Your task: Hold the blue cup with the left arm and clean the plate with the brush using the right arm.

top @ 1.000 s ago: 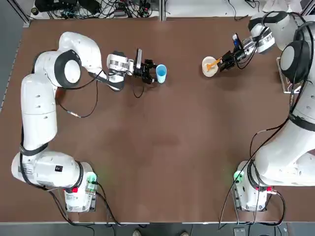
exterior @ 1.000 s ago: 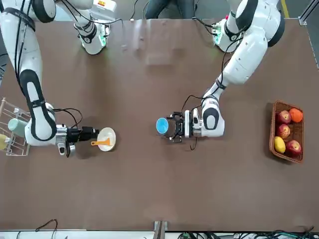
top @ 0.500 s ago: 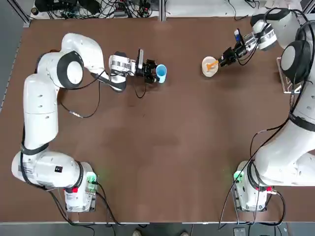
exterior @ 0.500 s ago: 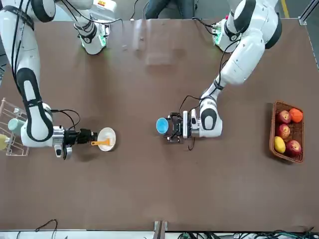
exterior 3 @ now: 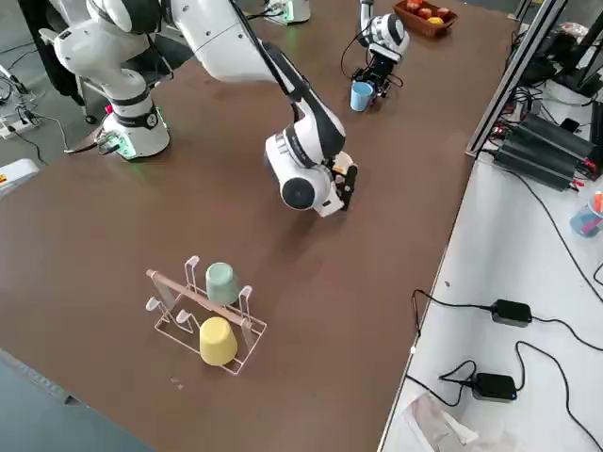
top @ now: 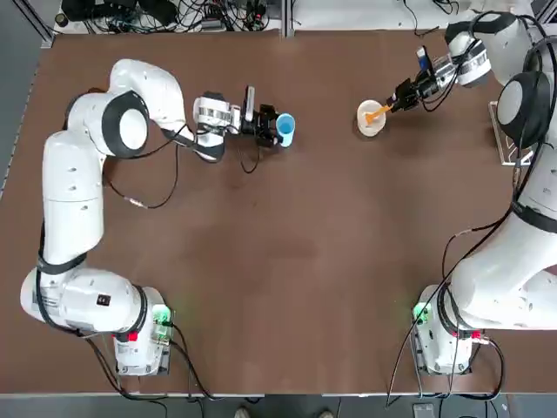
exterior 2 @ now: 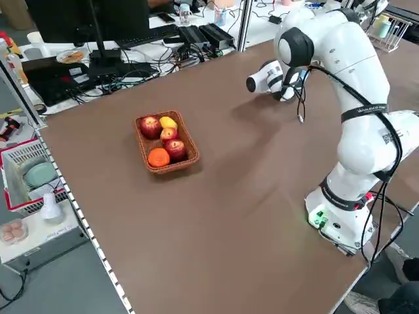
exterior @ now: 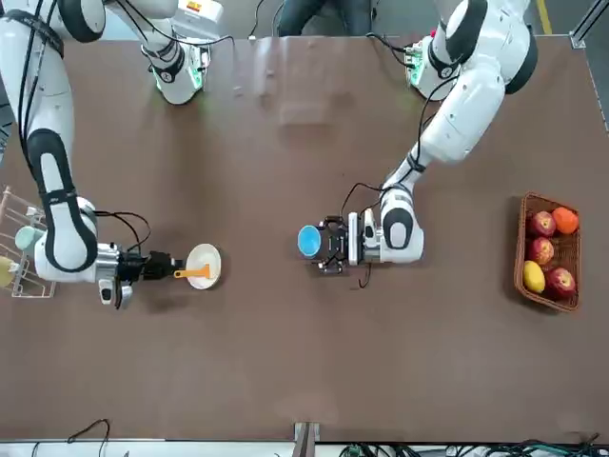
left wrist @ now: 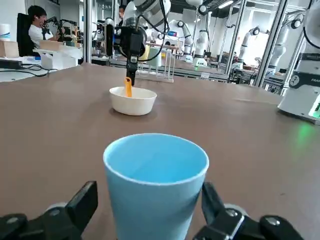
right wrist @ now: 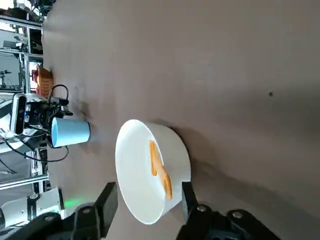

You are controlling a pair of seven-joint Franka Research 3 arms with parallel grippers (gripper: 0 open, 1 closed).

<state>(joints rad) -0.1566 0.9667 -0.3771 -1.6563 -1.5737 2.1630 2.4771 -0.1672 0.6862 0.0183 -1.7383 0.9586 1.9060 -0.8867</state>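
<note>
Far part of the brown tabletop [top: 278, 218]. The left gripper [left wrist: 155, 197], near the middle, has its fingers apart around the upright light-blue cylindrical cup [left wrist: 155, 165]; a secure hold remains to be established. At right, the right gripper [right wrist: 151, 189], its fingers apart, faces the slender orange brush [right wrist: 160, 171], which leans inside the round white dish [right wrist: 134, 170]. Grasping the brush and cleaning apparently remain.
</note>
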